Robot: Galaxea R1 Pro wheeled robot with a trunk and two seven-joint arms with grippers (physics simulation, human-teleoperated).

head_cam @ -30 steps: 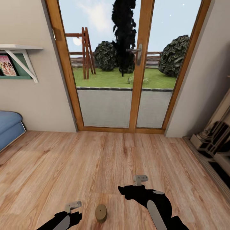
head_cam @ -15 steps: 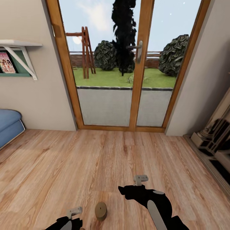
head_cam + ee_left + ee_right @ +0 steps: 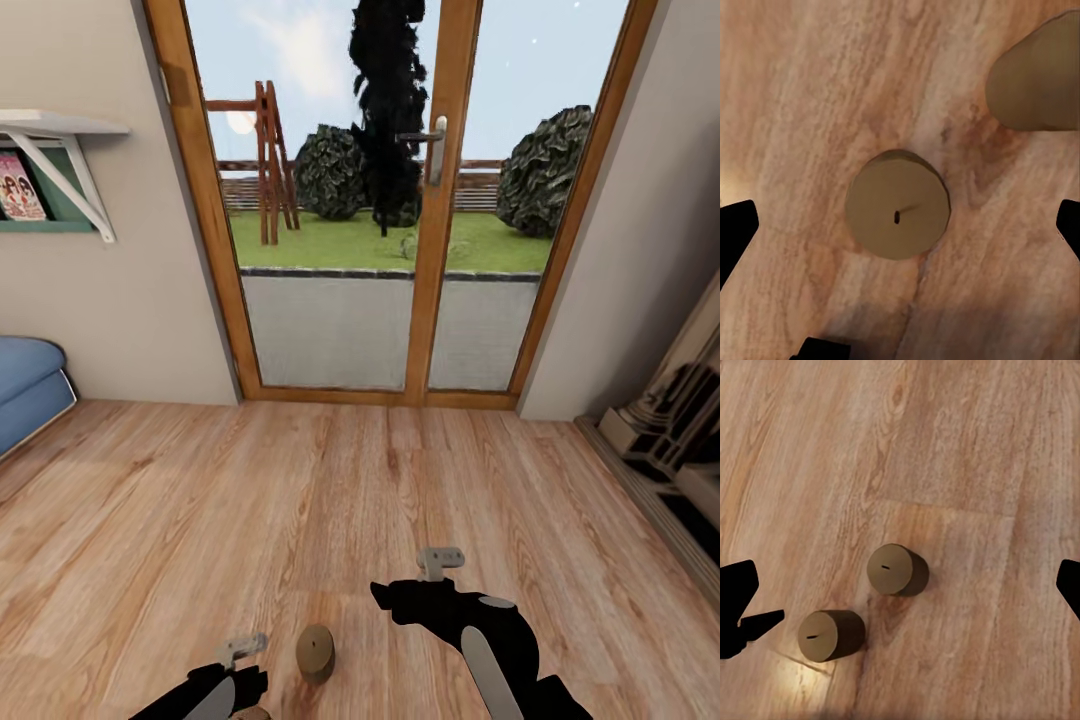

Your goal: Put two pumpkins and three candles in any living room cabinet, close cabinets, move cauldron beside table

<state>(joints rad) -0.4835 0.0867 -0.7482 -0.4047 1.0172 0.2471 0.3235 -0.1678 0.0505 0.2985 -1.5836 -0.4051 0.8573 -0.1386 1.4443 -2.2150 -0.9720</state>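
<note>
Hovering left claw (image 3: pixel 900 217), spread, over candle (image 3: pixel 898 214) | right claw (image 3: pixel 900 585) spread | floor (image 3: pixel 350 500)

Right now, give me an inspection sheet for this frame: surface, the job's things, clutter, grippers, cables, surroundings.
Surface: light wood plank floor.
Job's things: two candles upright on the floor, apart: one centred under the left gripper, the other beside it.
Clutter: nothing seen.
Grippers: left gripper open, hanging over a candle; right gripper open, holding nothing.
Cables: nothing seen.
Surroundings: glazed wooden doors onto a garden, blue sofa, wall shelf, stone fireplace.
</note>
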